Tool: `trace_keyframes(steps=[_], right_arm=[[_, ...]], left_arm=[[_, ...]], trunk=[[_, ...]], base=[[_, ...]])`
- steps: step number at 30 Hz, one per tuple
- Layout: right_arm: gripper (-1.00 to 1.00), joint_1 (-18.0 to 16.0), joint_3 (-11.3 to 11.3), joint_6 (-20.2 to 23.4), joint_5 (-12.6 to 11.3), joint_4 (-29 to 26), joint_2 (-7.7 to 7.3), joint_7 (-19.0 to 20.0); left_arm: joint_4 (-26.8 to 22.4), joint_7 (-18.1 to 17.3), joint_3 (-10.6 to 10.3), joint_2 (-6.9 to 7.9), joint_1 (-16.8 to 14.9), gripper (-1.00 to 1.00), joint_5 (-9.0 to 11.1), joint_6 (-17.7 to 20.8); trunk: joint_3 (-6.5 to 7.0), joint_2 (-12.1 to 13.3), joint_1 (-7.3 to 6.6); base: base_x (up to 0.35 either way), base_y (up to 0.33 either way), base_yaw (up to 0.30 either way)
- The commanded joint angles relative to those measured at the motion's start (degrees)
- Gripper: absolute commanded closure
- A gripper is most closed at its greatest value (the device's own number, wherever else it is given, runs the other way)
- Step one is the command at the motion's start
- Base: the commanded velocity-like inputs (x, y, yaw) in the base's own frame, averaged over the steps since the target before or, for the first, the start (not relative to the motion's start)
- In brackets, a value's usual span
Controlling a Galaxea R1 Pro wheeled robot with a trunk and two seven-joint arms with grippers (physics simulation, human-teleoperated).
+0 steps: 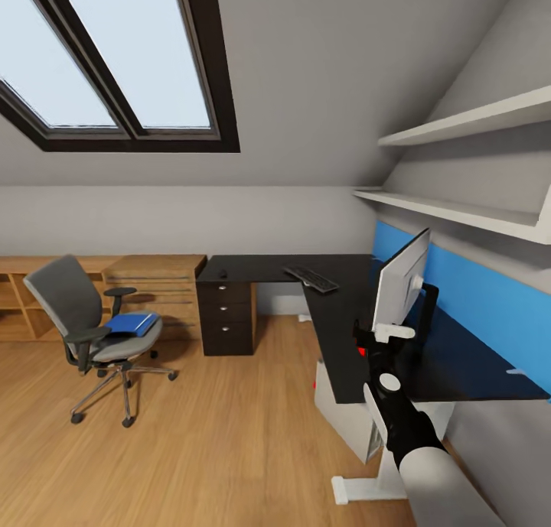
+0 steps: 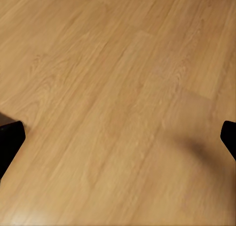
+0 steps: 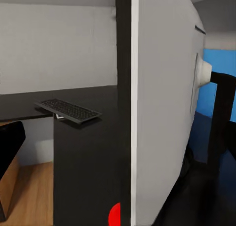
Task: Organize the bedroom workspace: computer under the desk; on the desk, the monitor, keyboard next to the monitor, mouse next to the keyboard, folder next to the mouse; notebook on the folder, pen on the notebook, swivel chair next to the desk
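While the right gripper point(image 1: 386, 333) sits at the lower edge of the monitor point(image 1: 401, 282), its fingers are spread wide open around the thin panel, so the step in hand reads as placing or turning the screen on the desk point(image 1: 344, 313).

Monitor: wide flat panel, white matte back, black front seen edge-on, thin black neck; stands on the desk's right wing by the blue wall panel point(image 1: 490, 297). Handling advice: move slowly, keep the panel upright, set the base fully on the top, and let go only once it stands firm, since the screen is tall and top-heavy.

Keyboard point(image 1: 311, 279): slim, black keys, lying near the inner corner of the desk with one end over the edge.
Mouse point(image 1: 223, 273): small dark lump on the left wing, above the drawer unit.
Desk: L-shaped, glossy black top, three round silver knobs.
Computer point(image 1: 348, 420): pale grey box under the desk.
Swivel chair point(image 1: 92, 320): grey fabric, chrome star base, well apart from the desk; blue folder point(image 1: 132, 324) on its seat.
Left gripper point(image 2: 118, 137): released, holding nothing, fingers spread over wooden floor point(image 2: 118, 88).
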Motion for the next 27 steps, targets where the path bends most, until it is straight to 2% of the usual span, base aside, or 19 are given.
trace_keyframes(steps=[1, 12, 27], right_arm=[[-1.00, -0.04, -0.21, -0.11, 0.60, 0.05, 0.07, -0.15], [-1.00, 0.05, -0.32, -0.10, 0.60, 0.06, -0.15, -3.48], [-1.00, 0.07, -0.41, -0.02, 0.60, 0.06, -0.46, -4.75]], left_arm=[[-0.06, 0.15, -0.16, 0.03, 0.02, -1.00, 0.50, -0.15], [-0.03, 0.17, -0.16, 0.11, 0.03, -1.00, 0.50, -0.21], [-0.01, 0.14, -0.16, 0.04, 0.03, -1.00, 0.47, -0.21]], trunk=[[-0.06, -0.05, 0.03], [-0.06, -0.05, 0.03], [-0.06, -0.05, 0.03]], base=[[0.128, 0.077, 0.000], [0.087, 0.017, 0.000], [0.099, -0.062, 0.000]])
